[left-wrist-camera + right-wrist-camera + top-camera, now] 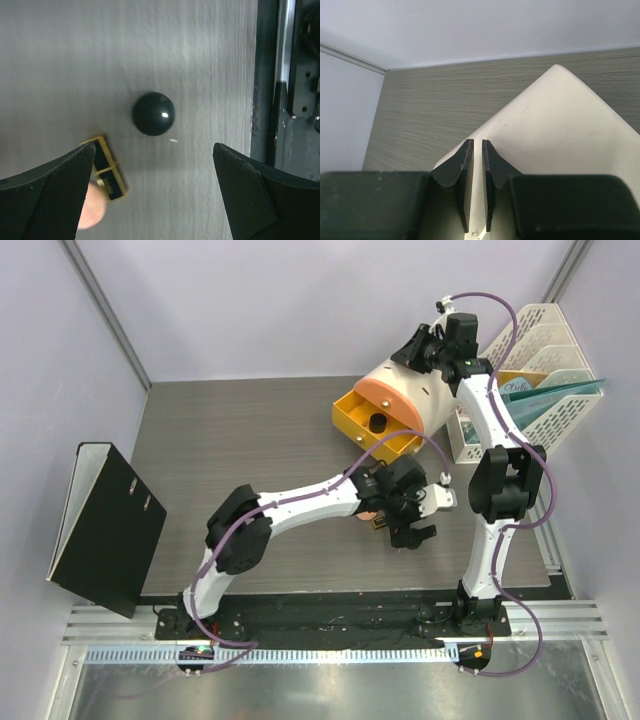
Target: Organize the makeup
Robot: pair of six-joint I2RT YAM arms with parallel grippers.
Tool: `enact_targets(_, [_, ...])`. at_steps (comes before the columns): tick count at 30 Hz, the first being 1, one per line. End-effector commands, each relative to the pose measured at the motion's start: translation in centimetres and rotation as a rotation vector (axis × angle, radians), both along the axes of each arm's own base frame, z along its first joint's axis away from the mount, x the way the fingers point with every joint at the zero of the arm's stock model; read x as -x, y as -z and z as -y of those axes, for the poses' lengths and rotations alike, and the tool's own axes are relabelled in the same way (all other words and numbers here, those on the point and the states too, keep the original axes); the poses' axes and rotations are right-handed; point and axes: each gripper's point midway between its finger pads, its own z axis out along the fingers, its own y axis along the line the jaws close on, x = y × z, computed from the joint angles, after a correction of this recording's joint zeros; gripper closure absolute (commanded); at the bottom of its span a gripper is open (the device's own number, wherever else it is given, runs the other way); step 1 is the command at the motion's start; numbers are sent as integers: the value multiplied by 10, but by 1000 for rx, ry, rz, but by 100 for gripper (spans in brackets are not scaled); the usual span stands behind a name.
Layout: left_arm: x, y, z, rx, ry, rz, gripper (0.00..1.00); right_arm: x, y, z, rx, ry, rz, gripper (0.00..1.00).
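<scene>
**Left jaws wide above a jar, right gripper at the cream box**

Top view: the left gripper [406,528] hangs low over the grey wood-grain table [250,440]. The right gripper [428,348] meets the cream drum-shaped box [410,390], whose open yellow drawer [350,417] holds a black round jar [377,423].

Left wrist: the fingers stand wide apart and hold nothing. A second glossy black jar [153,113] sits on the table between them, with a black-and-gold lipstick [109,170] lying near one finger.

Right wrist: the fingers are nearly together over the box's cream surface. I cannot tell whether they pinch it.

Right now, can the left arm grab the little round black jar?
Probably yes. The left tool hangs wide open right over the black jar, nothing between them. The lipstick lies to one side, apart from it.
</scene>
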Motion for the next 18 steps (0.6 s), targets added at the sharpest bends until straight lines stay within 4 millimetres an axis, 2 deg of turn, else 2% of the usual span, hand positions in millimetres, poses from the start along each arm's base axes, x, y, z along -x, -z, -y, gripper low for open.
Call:
enact_targets(1, [21, 2, 9, 18, 90, -89, 2, 35, 103, 15, 68, 21, -352, 81])
enact_targets(7, [21, 25, 17, -7, 52, -137, 1, 35, 104, 16, 65, 19, -355, 81])
enact_targets(12, [18, 32, 31, -3, 21, -167, 1, 36, 107, 14, 61, 15, -363, 81])
enact_targets(18, [20, 54, 29, -40, 12, -192, 1, 36, 107, 14, 63, 16, -362, 81])
